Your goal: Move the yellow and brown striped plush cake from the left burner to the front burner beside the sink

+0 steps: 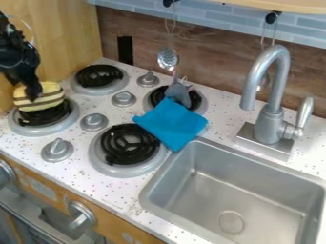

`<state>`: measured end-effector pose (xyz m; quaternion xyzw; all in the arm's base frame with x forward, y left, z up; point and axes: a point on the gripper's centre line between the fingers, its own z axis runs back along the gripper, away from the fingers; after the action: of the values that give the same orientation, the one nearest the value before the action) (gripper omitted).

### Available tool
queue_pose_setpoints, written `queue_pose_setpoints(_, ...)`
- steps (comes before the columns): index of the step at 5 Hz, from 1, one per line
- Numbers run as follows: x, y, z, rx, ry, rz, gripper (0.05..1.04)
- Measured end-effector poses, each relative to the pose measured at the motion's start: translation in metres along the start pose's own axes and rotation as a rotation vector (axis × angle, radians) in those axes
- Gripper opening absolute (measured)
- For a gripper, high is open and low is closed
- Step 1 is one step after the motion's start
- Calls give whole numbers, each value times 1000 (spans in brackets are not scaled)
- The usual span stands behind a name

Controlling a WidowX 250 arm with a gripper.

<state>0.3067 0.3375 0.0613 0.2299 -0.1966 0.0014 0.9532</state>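
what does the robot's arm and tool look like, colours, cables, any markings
The arm is black, with a chunky, angular build. The tool is black too, a narrower, dark shape at the arm's lower end. A thin, pale loop curves beside the arm, possibly a cable. I can't make out any markings.
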Motion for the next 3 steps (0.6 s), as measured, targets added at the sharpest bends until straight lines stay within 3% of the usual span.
queue_pose_setpoints(3, -9, -19, -11, -144, -19, 86, 969)
